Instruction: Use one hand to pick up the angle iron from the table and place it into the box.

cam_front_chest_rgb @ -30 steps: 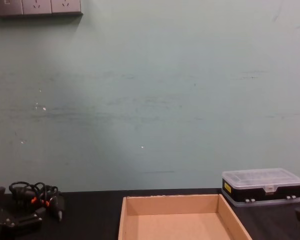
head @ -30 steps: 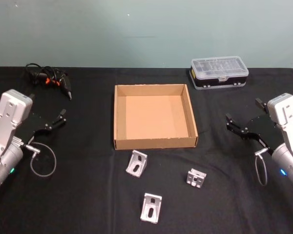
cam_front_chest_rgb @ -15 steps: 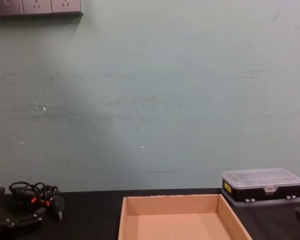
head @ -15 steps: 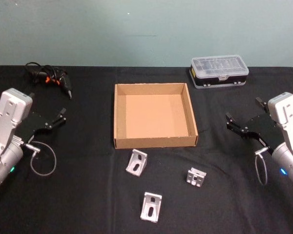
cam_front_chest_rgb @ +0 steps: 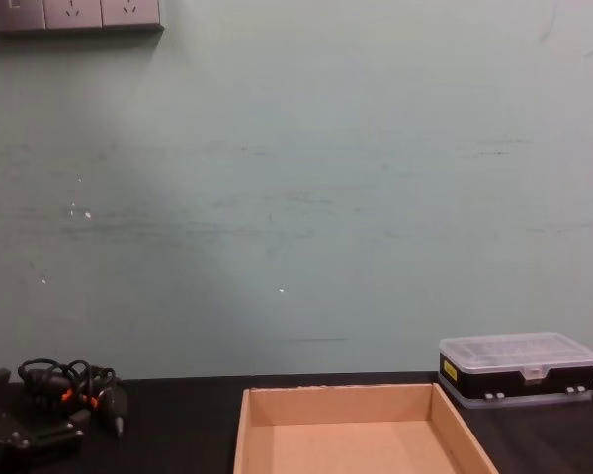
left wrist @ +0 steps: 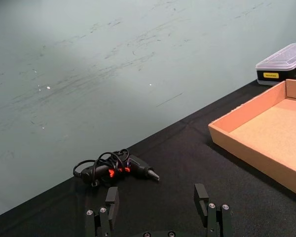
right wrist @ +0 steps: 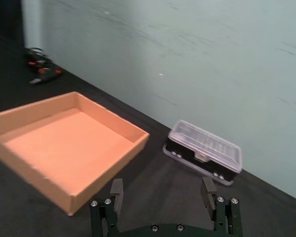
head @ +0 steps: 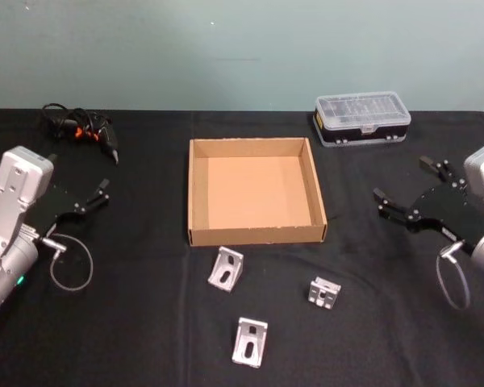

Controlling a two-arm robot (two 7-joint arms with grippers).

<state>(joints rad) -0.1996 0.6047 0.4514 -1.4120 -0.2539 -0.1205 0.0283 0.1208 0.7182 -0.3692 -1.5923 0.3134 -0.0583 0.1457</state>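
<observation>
Three silver angle irons lie on the black table [head: 137, 330] in front of the box: one [head: 226, 269] near its front wall, one [head: 250, 343] closer to me, and one [head: 324, 292] to the right. The tan cardboard box [head: 256, 235] sits mid-table with nothing inside. My right gripper [head: 399, 192] hovers open to the right of the box, well clear of the angle irons; its wrist view looks over its spread fingers [right wrist: 117, 191] toward the box [right wrist: 34, 168]. Left of the box, my left gripper [head: 98, 196] rests open and holds nothing.
A clear-lidded black plastic case [head: 361, 118] stands at the back right. A black tool with a coiled cable and orange marks [head: 81, 129] lies at the back left. A pale green wall runs behind the table's far edge.
My right arm has shifted a little to the right and back, its body now partly past the head view's edge. The left arm, box and angle irons have not moved.
</observation>
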